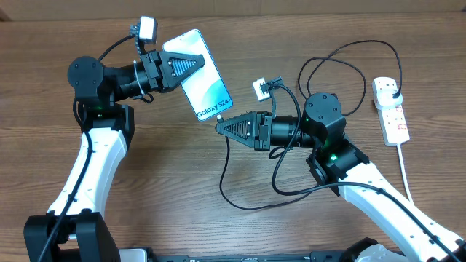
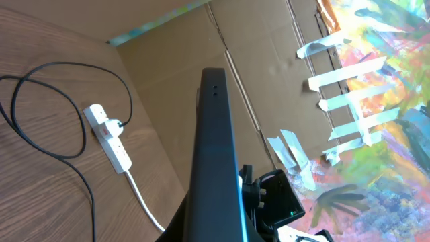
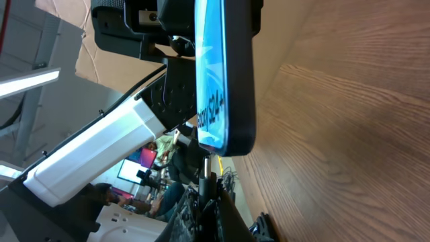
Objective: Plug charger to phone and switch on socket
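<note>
We find the left tool (image 1: 195, 63) clamped on the phone (image 1: 212, 93), which it holds tilted above the counter (image 1: 167, 182) with the screen facing up. The right tool (image 1: 221, 125) is closed on the charger (image 1: 225, 164) at its connector. The tip sits just beside the phone's lower end; we cannot confirm contact. The socket (image 1: 392, 110) lies on the counter beyond the right arm, with the charger's plug seated in it.

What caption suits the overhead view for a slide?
Left fingers grip the phone; right fingers hold the charger tip at its bottom edge, socket at far right.
</note>
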Robot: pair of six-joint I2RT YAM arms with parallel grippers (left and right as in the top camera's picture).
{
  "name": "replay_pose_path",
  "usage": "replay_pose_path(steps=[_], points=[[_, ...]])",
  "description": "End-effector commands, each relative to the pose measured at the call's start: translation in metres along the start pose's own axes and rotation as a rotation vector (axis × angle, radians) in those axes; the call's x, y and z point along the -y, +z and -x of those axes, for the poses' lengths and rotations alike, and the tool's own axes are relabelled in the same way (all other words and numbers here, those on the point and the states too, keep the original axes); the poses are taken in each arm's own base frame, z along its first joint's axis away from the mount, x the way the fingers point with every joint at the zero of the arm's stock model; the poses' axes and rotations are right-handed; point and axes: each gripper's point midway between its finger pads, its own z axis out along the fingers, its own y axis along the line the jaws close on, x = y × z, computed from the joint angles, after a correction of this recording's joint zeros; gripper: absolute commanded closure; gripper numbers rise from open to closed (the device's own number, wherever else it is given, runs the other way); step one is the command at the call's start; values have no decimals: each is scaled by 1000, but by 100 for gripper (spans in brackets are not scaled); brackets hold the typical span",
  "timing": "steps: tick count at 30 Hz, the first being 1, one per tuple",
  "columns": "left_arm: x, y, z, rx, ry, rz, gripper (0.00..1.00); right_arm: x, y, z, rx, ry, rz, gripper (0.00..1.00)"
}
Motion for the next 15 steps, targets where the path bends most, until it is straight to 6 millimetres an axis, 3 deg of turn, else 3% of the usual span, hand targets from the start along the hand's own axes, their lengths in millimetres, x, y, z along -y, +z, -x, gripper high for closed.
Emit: replay_pose_path(steps=[1,15], points=[[8,3,4,15,12,-9,95,5,2,-2,-11,22,-1,96],[8,3,4,15,20,-9,96,3,2,0,-8,23,8,96]])
